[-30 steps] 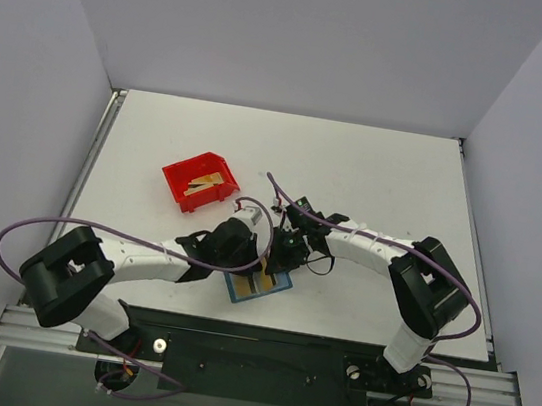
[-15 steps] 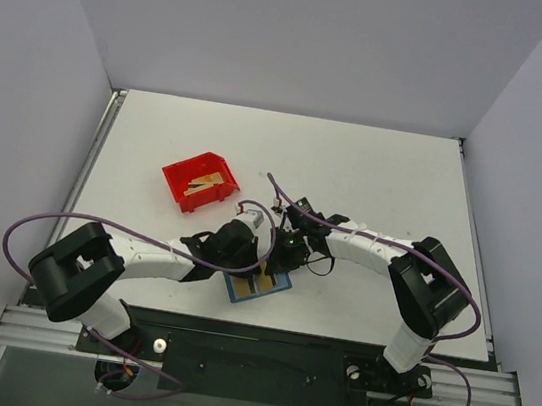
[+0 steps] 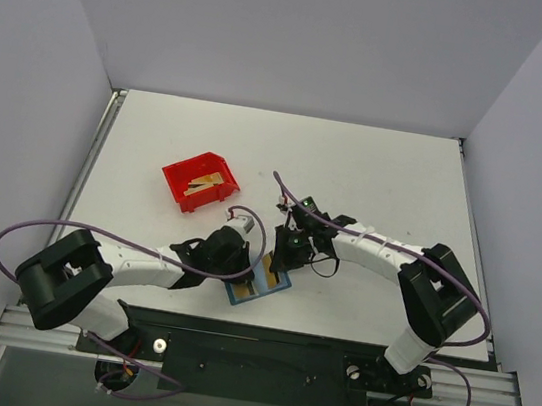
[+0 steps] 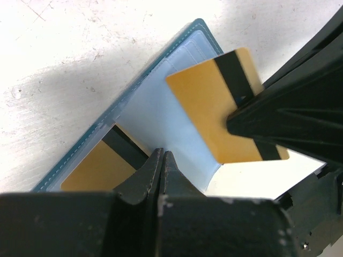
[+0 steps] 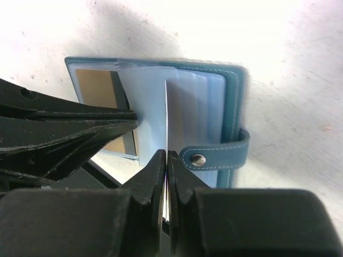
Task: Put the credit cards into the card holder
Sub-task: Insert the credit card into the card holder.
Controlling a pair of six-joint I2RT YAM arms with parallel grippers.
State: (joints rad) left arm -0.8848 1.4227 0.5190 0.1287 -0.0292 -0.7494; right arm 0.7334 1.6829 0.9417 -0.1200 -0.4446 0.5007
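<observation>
Card holder (image 5: 236, 96): stitched teal leather-like cover, shiny metal snap (image 5: 199, 159), translucent plastic sleeves (image 4: 155, 118). Cards (image 4: 209, 101): smooth gold plastic. Surface (image 4: 80, 43): matt white, scuffed.

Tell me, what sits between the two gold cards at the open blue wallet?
In the left wrist view, a pale blue inner sleeve of the card holder lies between the slotted credit card and the raised credit card.

Open card holder (image 4: 161, 126) with credit cards (image 4: 209, 101)
</observation>
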